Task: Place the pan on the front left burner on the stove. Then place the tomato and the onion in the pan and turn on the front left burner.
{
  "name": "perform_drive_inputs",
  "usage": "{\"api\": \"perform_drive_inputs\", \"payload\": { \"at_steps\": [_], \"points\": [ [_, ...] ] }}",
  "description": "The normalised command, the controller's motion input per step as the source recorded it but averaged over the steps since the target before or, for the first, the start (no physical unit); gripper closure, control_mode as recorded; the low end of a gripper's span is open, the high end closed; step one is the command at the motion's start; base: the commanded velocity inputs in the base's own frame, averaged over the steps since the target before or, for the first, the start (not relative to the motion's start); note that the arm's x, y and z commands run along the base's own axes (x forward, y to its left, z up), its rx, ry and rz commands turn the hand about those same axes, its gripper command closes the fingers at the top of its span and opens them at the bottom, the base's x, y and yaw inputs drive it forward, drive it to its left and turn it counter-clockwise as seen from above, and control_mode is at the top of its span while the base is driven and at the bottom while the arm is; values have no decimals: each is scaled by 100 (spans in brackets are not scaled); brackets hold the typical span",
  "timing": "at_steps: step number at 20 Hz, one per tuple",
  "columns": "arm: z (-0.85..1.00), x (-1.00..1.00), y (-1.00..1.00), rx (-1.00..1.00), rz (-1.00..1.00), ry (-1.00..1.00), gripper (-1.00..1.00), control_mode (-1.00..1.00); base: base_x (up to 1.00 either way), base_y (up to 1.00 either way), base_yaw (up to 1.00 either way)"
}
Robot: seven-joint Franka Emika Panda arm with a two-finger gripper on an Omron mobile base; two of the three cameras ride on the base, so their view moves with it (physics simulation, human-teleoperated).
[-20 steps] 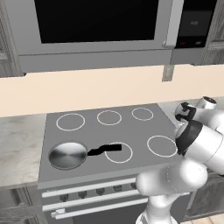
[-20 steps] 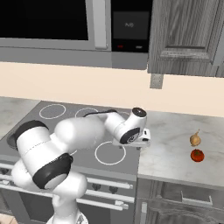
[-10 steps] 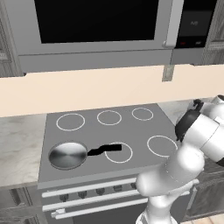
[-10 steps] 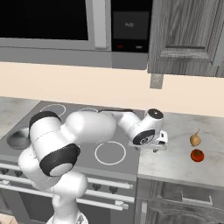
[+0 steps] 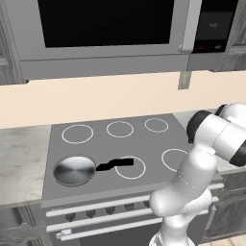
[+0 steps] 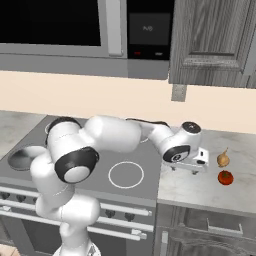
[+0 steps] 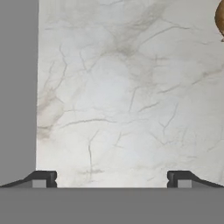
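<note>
The steel pan [image 5: 74, 170] sits on the stove [image 5: 101, 144] at its front left, covering the front left burner's ring, with its black handle pointing right. It also shows at the stove's left in the right base view, pan [image 6: 24, 157]. On the counter to the right of the stove lie the tan onion [image 6: 223, 159] and, just in front of it, the red tomato [image 6: 225, 177]. My gripper [image 6: 193, 169] hangs over the counter a little left of both, pointing down. In the hand view the gripper [image 7: 111, 179] is open and holds nothing, with the onion [image 7: 220, 17] at the top right edge.
The marble counter [image 6: 190, 187] borders the stove's right edge [image 7: 17, 87]. Another counter stretch [image 5: 19, 163] lies left of the stove. A microwave [image 5: 105, 29] and wall cabinets [image 6: 210, 40] hang overhead. My arm reaches across the stove's front right.
The arm has swung right, carrying the hand from above the stove's right side to above the counter, closer to the onion and tomato. The jaws stayed open; the pan has not moved.
</note>
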Motion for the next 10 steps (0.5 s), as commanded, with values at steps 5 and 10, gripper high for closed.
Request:
{"api": "perform_drive_inputs", "payload": {
  "at_steps": [5,10],
  "points": [
    [3,2,-58,-1,-2,-2,-100,-100,0,0,0],
    [11,0,-58,0,0,-8,-100,-100,0,0,0]
  ]
}}
